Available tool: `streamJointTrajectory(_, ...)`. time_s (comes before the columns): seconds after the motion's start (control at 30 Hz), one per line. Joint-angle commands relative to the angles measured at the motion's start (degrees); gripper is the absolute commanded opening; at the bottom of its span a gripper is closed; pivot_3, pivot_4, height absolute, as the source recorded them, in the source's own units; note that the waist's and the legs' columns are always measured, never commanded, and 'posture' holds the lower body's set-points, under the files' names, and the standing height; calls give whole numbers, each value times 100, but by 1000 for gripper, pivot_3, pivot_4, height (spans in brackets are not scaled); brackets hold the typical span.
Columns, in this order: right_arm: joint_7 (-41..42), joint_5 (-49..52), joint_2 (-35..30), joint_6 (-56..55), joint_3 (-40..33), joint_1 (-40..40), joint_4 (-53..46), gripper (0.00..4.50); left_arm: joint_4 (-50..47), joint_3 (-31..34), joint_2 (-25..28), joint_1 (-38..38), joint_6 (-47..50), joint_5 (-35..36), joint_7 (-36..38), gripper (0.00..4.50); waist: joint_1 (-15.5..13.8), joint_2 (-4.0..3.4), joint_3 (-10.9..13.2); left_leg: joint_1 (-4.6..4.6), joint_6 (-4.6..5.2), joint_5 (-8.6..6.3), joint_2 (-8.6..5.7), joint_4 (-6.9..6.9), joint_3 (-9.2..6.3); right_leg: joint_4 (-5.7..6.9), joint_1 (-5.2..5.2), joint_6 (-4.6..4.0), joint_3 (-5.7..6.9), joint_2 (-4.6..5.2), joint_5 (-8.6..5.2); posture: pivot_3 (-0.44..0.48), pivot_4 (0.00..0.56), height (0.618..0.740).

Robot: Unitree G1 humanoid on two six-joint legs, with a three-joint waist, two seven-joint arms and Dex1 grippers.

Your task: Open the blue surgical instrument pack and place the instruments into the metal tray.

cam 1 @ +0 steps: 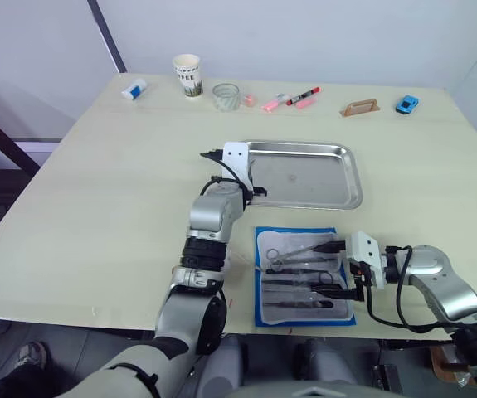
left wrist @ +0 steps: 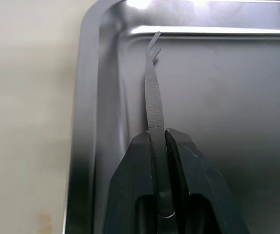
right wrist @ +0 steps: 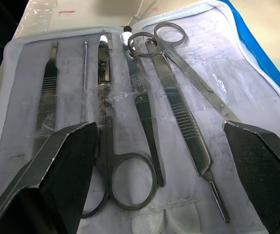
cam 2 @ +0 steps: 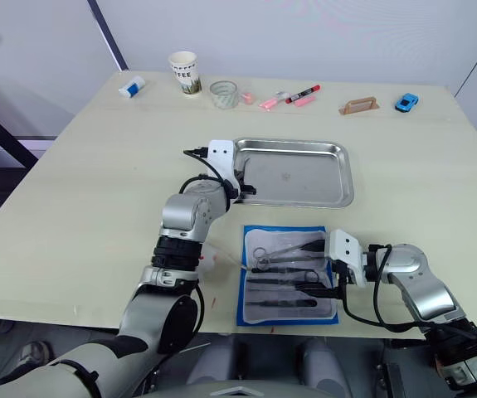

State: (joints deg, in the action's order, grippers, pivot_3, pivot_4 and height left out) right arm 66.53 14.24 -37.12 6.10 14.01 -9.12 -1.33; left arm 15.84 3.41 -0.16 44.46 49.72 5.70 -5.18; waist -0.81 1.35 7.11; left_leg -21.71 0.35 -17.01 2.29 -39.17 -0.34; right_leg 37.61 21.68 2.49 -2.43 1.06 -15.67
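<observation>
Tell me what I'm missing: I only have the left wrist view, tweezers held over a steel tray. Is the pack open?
Observer: Yes. The blue surgical instrument pack lies open on the table, on the robot's side of the metal tray, white insert up.
Operator: Anything left in it?
Observer: Several instruments still sit in the insert, ring-handled scissors among them.
Operator: Where's my other arm?
Observer: The right gripper hovers at the pack's right edge, jaws wide open around the instruments, holding nothing.
Operator: Anything in the tray already?
Observer: Apart from the tweezers in your left gripper, I see no tool lying in it.
</observation>
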Motion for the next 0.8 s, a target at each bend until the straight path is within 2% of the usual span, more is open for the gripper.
streamJointTrajectory(0.03, -75, -304, -113, 198, 145, 187, 233, 4500, -76, -34, -11, 132, -91, -58, -1, 38, 0, 0, 0, 0, 0, 0, 0, 0, 0, 0, 0, 0, 0, 0, 0, 0, 150, 740)
streamJointTrajectory(0.17, -76, -306, -118, 193, 140, 195, 234, 4500, -79, -25, -19, 124, -78, -56, -8, 38, 0, 0, 0, 0, -1, 0, 0, 0, -1, 0, 0, 0, 0, 0, 0, 0, 150, 740)
streamJointTrajectory(0.2, -76, -308, -118, 192, 141, 193, 234, 4500, -79, -16, -25, 122, -75, -51, -14, 909, 0, 0, 0, 0, -1, 1, 0, 0, -1, 0, 0, 0, 0, 0, 0, 0, 150, 740)
streamJointTrajectory(0.4, -73, -309, -114, 180, 141, 179, 252, 4500, -221, -2, -54, 94, -53, -12, 6, 3707, 7, 0, 0, 0, -1, 1, 0, 0, 0, 0, -1, 0, -1, 1, 0, 0, 150, 740)
streamJointTrajectory(0.43, -77, -308, -113, 183, 144, 178, 247, 4500, -331, 8, -70, 74, -51, 32, 47, 4328, 7, 0, 0, 1, -1, 0, 0, 1, 1, 0, 0, 1, -1, 0, 0, 0, 150, 740)
streamJointTrajectory(0.63, -77, -300, -115, 173, 128, 169, 254, 4500, -1508, -15, -79, -205, 115, 651, 816, 4425, 1, -3, 2, 0, -3, 1, 0, 3, -1, -1, 0, 1, -1, 1, 0, 0, 150, 740)
streamJointTrajectory(0.8, -67, -295, -100, 154, 108, 172, 257, 4500, -2133, -161, 355, -398, -343, 1030, 1849, 4425, 0, -4, 2, 0, -11, 6, -2, 3, -3, 0, 0, 1, 1, 4, -1, 0, 150, 740)
